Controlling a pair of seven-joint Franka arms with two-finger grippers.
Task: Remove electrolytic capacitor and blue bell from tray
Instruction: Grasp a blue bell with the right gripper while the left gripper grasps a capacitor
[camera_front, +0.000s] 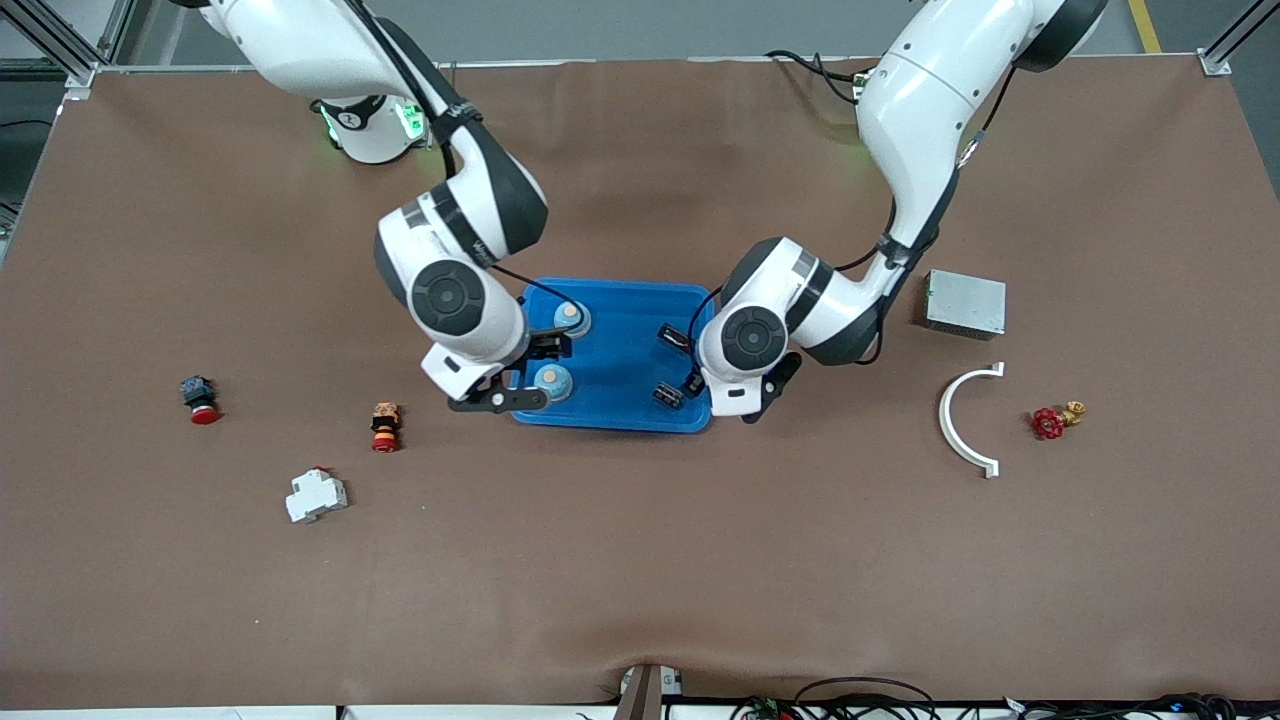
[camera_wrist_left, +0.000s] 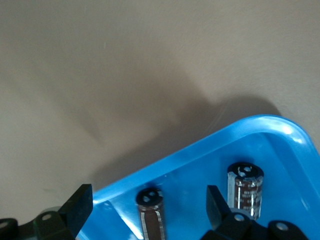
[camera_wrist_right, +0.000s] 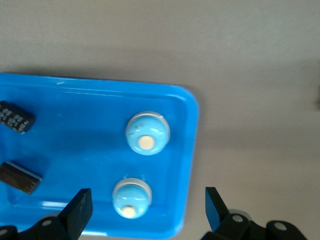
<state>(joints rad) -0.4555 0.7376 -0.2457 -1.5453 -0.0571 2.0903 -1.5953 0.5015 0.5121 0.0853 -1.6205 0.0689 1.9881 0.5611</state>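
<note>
A blue tray (camera_front: 620, 345) holds two blue dome bells (camera_front: 571, 317) (camera_front: 551, 380) at the right arm's end and two black capacitors (camera_front: 672, 337) (camera_front: 668, 395) at the left arm's end. My right gripper (camera_front: 522, 375) hangs open over the bell farther from the front camera. In the right wrist view that bell (camera_wrist_right: 131, 199) sits between the open fingers of the right gripper (camera_wrist_right: 145, 210), untouched, with the other bell (camera_wrist_right: 147, 132) beside it. My left gripper (camera_front: 728, 392) hangs open over the tray's corner. In the left wrist view one capacitor (camera_wrist_left: 150, 212) lies between the spread fingers of the left gripper (camera_wrist_left: 147, 205), and the other capacitor (camera_wrist_left: 245, 187) lies beside it.
Toward the right arm's end lie a red-button switch (camera_front: 200, 398), an orange and red button (camera_front: 385, 425) and a white breaker (camera_front: 316, 494). Toward the left arm's end lie a grey metal box (camera_front: 964, 303), a white curved piece (camera_front: 989, 465) and a red valve (camera_front: 1055, 420).
</note>
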